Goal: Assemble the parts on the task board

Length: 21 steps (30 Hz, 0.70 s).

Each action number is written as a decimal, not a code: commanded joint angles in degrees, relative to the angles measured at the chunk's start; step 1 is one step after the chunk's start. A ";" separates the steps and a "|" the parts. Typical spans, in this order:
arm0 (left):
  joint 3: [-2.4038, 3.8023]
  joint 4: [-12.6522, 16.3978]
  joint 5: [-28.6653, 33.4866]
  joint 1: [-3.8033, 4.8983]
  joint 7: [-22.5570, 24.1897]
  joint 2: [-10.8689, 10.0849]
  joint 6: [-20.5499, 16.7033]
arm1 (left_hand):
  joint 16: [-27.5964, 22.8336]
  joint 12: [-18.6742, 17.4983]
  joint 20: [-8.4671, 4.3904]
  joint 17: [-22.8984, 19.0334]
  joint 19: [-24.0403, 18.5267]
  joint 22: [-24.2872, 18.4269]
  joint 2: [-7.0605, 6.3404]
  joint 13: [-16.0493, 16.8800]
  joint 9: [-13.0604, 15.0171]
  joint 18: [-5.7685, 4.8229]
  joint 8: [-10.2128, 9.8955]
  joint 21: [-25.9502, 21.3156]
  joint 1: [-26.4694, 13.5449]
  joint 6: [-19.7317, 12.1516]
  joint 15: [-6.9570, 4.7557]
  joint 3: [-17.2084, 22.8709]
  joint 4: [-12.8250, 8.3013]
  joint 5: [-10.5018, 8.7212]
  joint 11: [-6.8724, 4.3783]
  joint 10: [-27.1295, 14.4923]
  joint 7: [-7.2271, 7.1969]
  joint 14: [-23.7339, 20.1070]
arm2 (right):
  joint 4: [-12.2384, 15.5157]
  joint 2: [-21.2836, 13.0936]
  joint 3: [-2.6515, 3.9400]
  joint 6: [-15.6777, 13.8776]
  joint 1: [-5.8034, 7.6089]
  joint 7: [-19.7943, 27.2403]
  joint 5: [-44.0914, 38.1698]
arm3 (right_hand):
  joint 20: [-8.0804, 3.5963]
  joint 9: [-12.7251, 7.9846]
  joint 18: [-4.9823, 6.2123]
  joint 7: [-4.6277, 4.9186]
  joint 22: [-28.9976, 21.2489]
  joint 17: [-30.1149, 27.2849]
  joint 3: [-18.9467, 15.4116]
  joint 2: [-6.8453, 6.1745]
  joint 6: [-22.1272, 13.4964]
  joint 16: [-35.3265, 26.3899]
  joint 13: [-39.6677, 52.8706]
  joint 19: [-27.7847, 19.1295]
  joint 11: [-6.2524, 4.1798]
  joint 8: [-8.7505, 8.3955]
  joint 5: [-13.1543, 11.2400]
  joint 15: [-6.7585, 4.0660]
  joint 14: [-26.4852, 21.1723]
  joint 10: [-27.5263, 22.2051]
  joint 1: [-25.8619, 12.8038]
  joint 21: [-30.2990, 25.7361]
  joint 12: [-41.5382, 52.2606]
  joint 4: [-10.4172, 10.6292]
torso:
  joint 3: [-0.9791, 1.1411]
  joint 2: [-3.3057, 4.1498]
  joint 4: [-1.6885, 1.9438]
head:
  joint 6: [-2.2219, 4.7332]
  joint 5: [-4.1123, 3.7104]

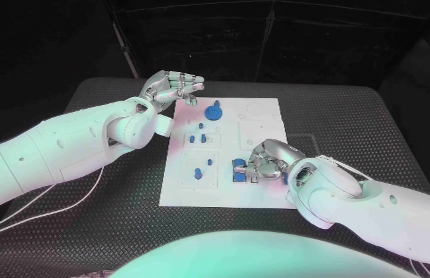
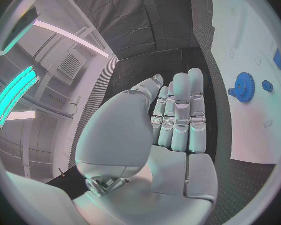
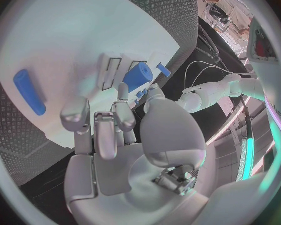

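The white task board [image 1: 260, 119] lies mid-table. My left hand [image 1: 172, 88] hovers over the board's far left corner, holding nothing, its fingers [image 2: 181, 110] lying straight side by side. A blue gear [image 1: 213, 112] stands close by it on the board [image 2: 240, 40], where the gear [image 2: 244, 87] also shows. My right hand [image 1: 267, 158] hovers over the near right part of the board, fingers above blue parts [image 1: 238, 170]. There its thumb and a finger are empty above a short blue cylinder [image 3: 138, 77]. A blue peg [image 3: 29, 91] lies loose on the board [image 3: 65, 40].
Small blue pieces [image 1: 199, 140] stand in the square sockets along the board's left half, with more [image 1: 210, 163] nearer me. The board rests on a black ribbed mat [image 1: 358, 122]. A white cable [image 1: 54, 206] trails on the table at the near left.
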 commanded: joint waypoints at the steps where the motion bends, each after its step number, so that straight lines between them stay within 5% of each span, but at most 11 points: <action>1: 0.05 -0.01 0.22 0.06 0.18 0.07 0.72 | -0.26 0.30 0.26 -0.08 -0.08 -0.10 0.34 -0.08 -0.05 0.75 -0.32 -0.25 -0.10 -0.15 0.06 -0.17 -0.01 -0.20 -0.06 -0.34 0.32 -0.25 | 0.74 -0.50 0.01 -0.58 0.07 1.86 -1.02 | -0.40 0.17 -1.13 0.11 0.13 6.87 0.60 0.19 -0.51 0.53 0.12 0.12 -0.01 0.19 1.36 -0.27 4.47 0.28 4.75 0.37 -0.25 -1.38 | -0.01 -0.04 -0.07 | 0.00 0.20; 7: 0.05 -0.04 0.22 0.01 0.17 0.04 0.71 | -0.27 0.31 0.26 -0.09 -0.07 -0.12 0.37 -0.08 -0.05 0.75 -0.32 -0.28 -0.10 -0.16 0.07 -0.18 -0.01 -0.20 -0.06 -0.37 0.32 -0.26 | 1.28 -1.03 0.00 0.20 0.07 2.57 -1.28 | -0.40 0.31 -1.20 0.17 0.50 7.41 1.09 0.10 -0.59 0.75 0.33 0.25 0.01 0.16 1.55 -0.25 4.56 0.27 10.65 0.51 -0.33 -4.36 | -0.04 0.02 0.05 | 0.07 0.28; 21: 0.05 0.15 0.22 -0.02 0.13 -0.12 0.62 | -0.29 0.35 0.26 -0.10 -0.05 -0.17 0.47 -0.08 -0.04 0.76 -0.32 -0.34 0.04 -0.16 0.06 -0.12 -0.07 -0.17 -0.07 -0.40 0.31 -0.27 | -1.12 0.82 0.01 0.18 0.07 2.32 -1.38 | -0.37 0.32 -1.24 0.17 0.77 7.69 1.00 0.99 -0.41 0.87 0.66 0.37 0.02 0.14 1.63 -0.22 4.61 0.45 10.98 0.63 -0.08 -4.20 | -0.10 0.08 0.19 | 0.00 0.40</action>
